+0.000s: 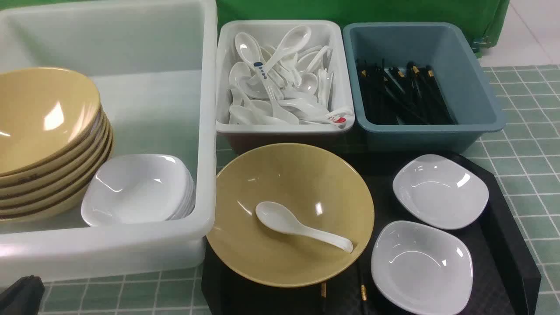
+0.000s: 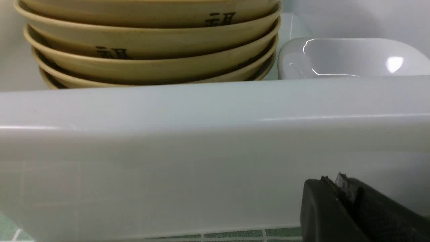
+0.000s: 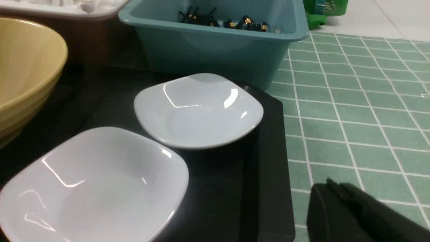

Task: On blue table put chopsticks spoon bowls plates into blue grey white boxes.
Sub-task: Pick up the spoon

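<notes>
Fingers [image 2: 336, 208] left and fingers [image 3: 349, 215] right together, empty; spoon [image 1: 302, 227] lying in near bowl [image 1: 306, 183] on tray [image 1: 503, 245], so open, pinch its handle midway, lift clear of rim, carry to far white box [image 1: 280, 128].

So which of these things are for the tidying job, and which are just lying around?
For the job: mustard-tan round bowl, plain white spoon inside it, two small white rounded-square dishes, black gold-banded chopsticks by the bowl, three plastic bins.
Just lying about: black textured tray, green cloth behind.
</notes>
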You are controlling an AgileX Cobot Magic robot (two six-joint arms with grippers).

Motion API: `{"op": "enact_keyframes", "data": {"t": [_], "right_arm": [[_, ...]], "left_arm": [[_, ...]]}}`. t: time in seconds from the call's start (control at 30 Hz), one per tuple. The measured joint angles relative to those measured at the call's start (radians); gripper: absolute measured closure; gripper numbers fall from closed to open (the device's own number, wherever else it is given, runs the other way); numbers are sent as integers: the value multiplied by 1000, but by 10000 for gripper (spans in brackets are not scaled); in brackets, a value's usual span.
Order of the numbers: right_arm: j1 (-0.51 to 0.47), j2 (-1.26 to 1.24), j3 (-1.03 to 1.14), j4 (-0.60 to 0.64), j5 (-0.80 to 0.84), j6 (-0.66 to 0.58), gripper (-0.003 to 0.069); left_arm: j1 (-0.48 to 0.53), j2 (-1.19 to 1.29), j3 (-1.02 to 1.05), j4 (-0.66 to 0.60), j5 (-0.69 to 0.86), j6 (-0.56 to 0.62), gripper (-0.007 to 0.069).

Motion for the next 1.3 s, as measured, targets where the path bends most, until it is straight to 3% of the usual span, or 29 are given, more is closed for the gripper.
{"op": "enact_keyframes", "data": {"t": [1.3], "right_arm": [[0,0,0,-1,0,0,592]], "left_arm": [[0,0,0,0,0,0,620]]}}
